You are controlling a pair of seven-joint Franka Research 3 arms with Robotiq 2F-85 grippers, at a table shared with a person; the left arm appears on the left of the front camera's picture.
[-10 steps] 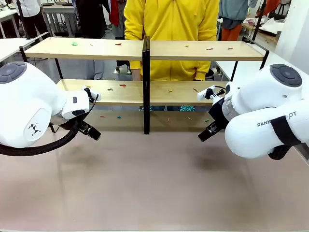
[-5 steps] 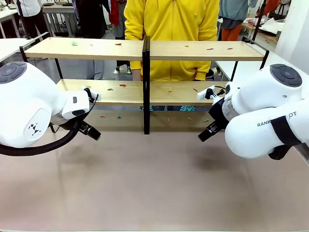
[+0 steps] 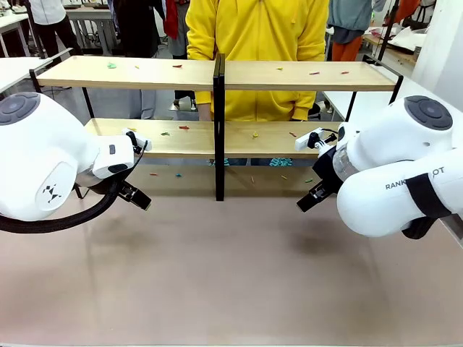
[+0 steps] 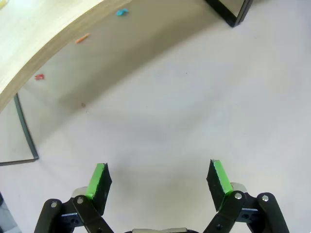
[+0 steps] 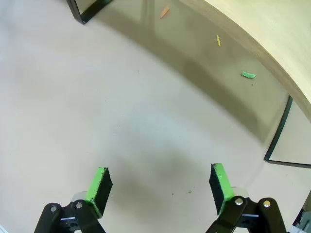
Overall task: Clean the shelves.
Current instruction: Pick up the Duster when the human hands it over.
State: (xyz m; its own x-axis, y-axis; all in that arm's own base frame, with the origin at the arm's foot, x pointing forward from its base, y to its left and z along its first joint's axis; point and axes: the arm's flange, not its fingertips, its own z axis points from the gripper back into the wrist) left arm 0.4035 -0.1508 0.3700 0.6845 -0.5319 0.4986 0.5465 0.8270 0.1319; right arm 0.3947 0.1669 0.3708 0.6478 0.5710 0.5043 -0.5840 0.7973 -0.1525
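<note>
The shelves [image 3: 145,72] stand across the far half of the table, two light-wood boards on a black frame with a black centre post [image 3: 219,123]. Small coloured scraps [image 3: 177,66] dot both boards, and more scraps [image 3: 179,174] lie on the tabletop under the lower board. My left gripper [image 3: 136,196] hovers low in front of the rack's left half. In its wrist view the left gripper [image 4: 159,179] is open over bare tabletop. My right gripper [image 3: 309,198] mirrors it before the right half. In its wrist view the right gripper [image 5: 159,184] is open, holding nothing.
A person in a yellow top [image 3: 257,29] stands behind the rack. In the left wrist view the lower board [image 4: 39,29], an orange scrap [image 4: 81,38] and a frame leg [image 4: 24,131] lie ahead. The right wrist view shows a green scrap [image 5: 248,74] beneath the board [image 5: 272,39].
</note>
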